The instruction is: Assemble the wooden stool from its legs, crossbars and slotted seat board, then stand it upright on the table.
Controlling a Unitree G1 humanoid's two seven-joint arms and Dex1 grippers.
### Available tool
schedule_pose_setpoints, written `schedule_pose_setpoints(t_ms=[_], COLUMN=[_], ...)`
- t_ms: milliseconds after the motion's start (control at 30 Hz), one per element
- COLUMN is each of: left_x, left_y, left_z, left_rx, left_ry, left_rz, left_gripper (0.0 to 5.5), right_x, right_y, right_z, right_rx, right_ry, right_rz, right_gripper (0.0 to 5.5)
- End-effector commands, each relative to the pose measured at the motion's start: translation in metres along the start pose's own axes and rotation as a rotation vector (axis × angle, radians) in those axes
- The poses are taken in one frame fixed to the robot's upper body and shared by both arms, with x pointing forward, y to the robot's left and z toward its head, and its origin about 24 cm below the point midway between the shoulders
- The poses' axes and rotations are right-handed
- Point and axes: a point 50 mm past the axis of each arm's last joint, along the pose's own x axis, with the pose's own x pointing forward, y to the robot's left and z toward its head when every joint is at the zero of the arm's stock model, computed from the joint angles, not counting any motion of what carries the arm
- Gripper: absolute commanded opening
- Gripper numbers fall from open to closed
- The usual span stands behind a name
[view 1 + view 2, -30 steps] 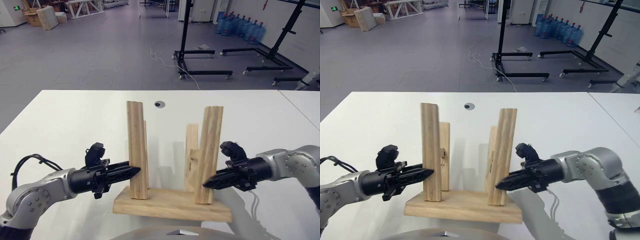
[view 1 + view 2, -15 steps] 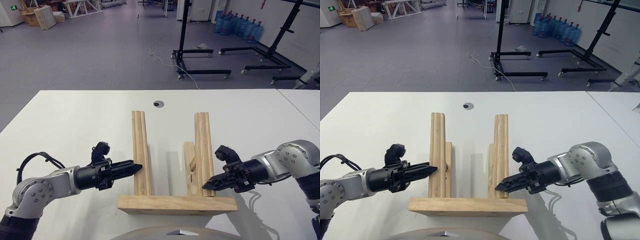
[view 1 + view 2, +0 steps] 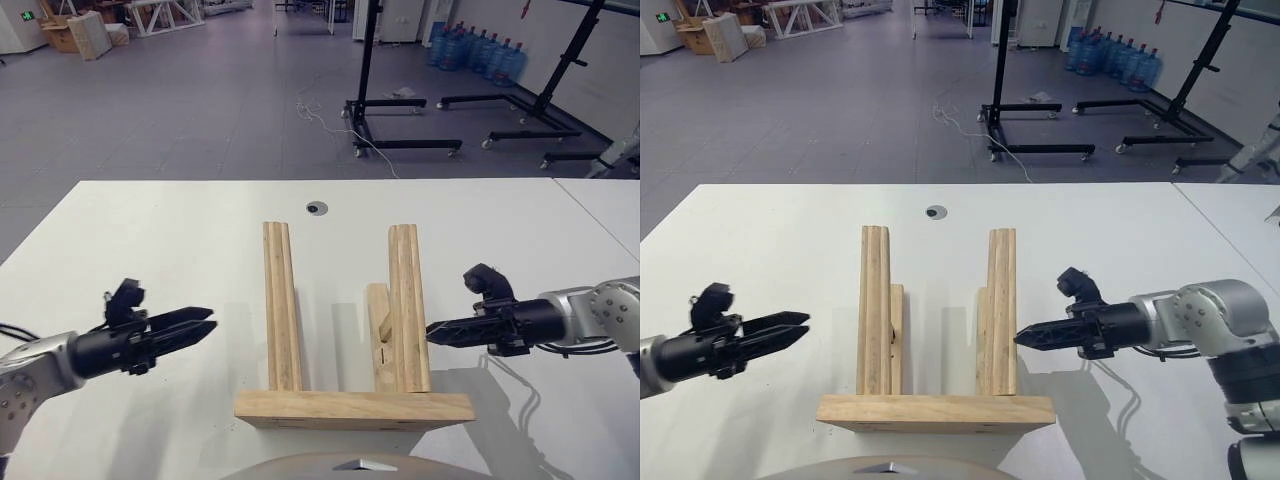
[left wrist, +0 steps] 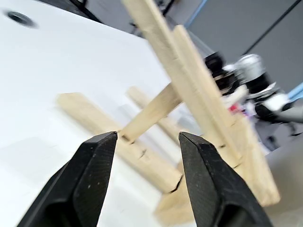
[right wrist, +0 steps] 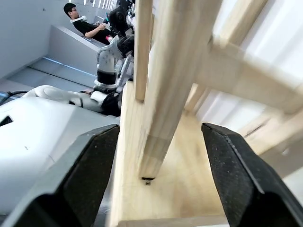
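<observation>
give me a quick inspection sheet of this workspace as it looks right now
surface: white table, flat, with a small round dark fitting near the far edge
job's things: wooden stool assembled but lying on its side, seat board on edge nearest the robot, legs pointing away
clutter: nothing seen
grippers: left gripper and right gripper both open, empty, apart from the stool
cables: light cable on the floor beyond the table
surroundings: black wheeled stands, water bottles

Left gripper [image 3: 209, 320] lower left of frame, fingers slightly parted, tips pointing toward centre, left arm low and outstretched, right gripper [image 3: 431, 332] right of centre, fingers parted, right arm level, pointing inward
</observation>
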Motion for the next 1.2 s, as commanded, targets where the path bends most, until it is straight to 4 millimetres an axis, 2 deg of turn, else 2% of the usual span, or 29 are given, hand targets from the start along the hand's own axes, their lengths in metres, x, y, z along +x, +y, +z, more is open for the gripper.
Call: schedule_pose_setpoints(t_ms=[33,67,100,133,200,300,533,667,900,1067,1200], left_x=[-0.007,-0.007,-0.003,0.002,0.015,0.029,0.052,0.057,0.057,0.062,0.067], left_y=[-0.021,-0.03,-0.037,-0.04,-0.043,-0.046,-0.059,-0.063,-0.061,-0.052,-0.045], left_z=[-0.034,-0.049,-0.06,-0.066,-0.071,-0.072,-0.068,-0.067,-0.061,-0.051,-0.048], left_rx=[0.313,0.385,0.443,0.493,0.595,0.729,0.845,0.872,0.894,0.92,0.908], left_ry=[0.32,0.412,0.466,0.488,0.49,0.478,0.385,0.377,0.375,0.349,0.329], left_rz=[-0.023,-0.058,-0.085,-0.092,-0.098,-0.098,-0.107,-0.113,-0.094,-0.05,-0.03], left_gripper=[2.37,2.37,2.37,2.37,2.37,2.37,2.37,2.37,2.37,2.37,2.37], right_x=[-0.026,-0.036,-0.043,-0.046,-0.044,-0.029,-0.018,0.004,0.039,0.052,0.059], right_y=[-0.021,-0.031,-0.037,-0.041,-0.042,-0.036,-0.03,-0.025,-0.031,-0.031,-0.033], right_z=[-0.004,-0.013,-0.028,-0.041,-0.059,-0.079,-0.119,-0.119,-0.118,-0.117,-0.1], right_rx=[-0.418,-0.672,-0.849,-0.93,-0.953,-0.998,-1.063,-1.057,-1.026,-1.021,-1.073], right_ry=[-0.175,-0.142,-0.055,-0.004,0.016,0.106,0.294,0.237,0.132,0.088,0.066], right_rz=[-0.272,-0.389,-0.435,-0.447,-0.428,-0.282,-0.119,-0.089,-0.11,-0.114,-0.119], right_gripper=[3.19,3.19,3.19,3.19,3.19,3.19,3.19,3.19,3.19,3.19,3.19])
